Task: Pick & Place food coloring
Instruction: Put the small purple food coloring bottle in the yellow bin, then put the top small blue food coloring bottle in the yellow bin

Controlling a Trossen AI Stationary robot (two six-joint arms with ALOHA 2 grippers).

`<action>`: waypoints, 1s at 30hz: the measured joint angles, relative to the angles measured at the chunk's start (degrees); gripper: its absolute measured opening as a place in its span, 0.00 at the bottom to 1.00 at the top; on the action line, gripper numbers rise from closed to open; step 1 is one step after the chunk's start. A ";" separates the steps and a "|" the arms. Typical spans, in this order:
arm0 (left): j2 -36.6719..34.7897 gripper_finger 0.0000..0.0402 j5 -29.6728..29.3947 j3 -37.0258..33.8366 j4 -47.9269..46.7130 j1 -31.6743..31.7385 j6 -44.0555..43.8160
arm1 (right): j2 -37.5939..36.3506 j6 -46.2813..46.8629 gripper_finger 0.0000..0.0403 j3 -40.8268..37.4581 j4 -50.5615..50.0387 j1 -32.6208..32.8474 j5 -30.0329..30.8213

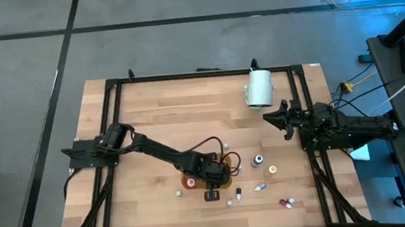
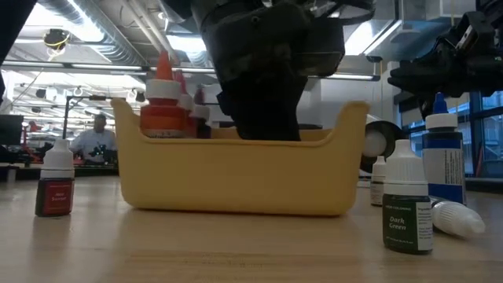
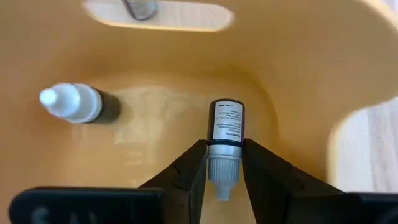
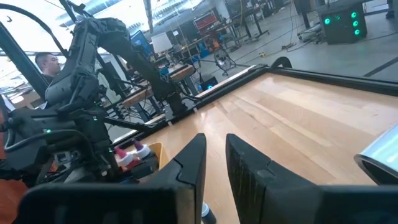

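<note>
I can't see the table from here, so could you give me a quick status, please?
Left gripper shut on a bottle inside the tray. Right gripper parked at table edge. Nothing blocking.

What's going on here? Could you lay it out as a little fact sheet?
Left gripper: inside the yellow tray, shut on a small bottle held by its cap
Also in tray: a white-capped bottle standing upright
Right gripper: waiting near the white cylinder, fingers slightly apart, holding nothing
Still on table: Dark Green bottle, blue-capped bottle
</note>
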 joint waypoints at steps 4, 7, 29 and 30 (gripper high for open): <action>0.00 0.23 -0.11 0.00 -0.01 0.10 0.00 | 0.00 -0.06 0.16 0.00 0.02 0.00 0.02; 0.00 0.24 0.20 0.00 0.00 0.05 0.02 | 0.00 -0.08 0.16 0.00 0.02 -0.01 0.02; -8.48 0.32 -1.86 0.00 -1.39 1.76 4.05 | -0.02 -5.26 0.16 0.02 11.16 -0.02 0.06; -9.86 0.32 -1.85 -0.01 -1.69 2.07 4.99 | -0.02 -6.07 0.16 0.01 12.17 -0.02 0.06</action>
